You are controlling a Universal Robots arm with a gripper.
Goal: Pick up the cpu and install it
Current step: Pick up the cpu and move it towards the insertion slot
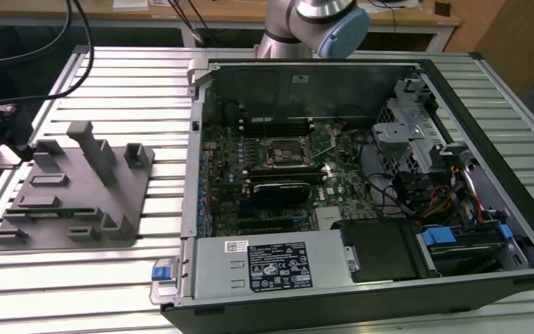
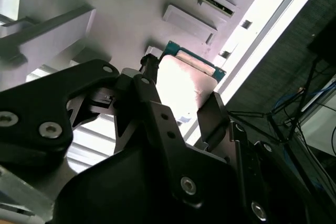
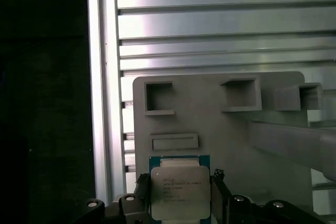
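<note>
A: Where do we find the cpu point(image 3: 180, 195)?

B: Held above the grey tray point(image 3: 220, 124). It is close to the tray edge that runs along the slatted table's point(image 3: 210, 24) side rail point(image 3: 102, 103), just beside a low rectangular frame point(image 3: 174, 141) moulded into the tray.

A: And the gripper point(image 3: 180, 186)?

B: We see it pointing straight down at the tray. In both wrist views its two black fingers point(image 3: 143, 188) are drawn in against opposite sides of the cpu, whose metal top faces up. The chip is clear of the tray.

A: And the arm point(image 1: 290, 21) itself?

B: In the exterior view its base stands at the table edge behind the open computer case point(image 1: 295, 65), with a blue-capped joint point(image 1: 346, 33) above it.
</note>
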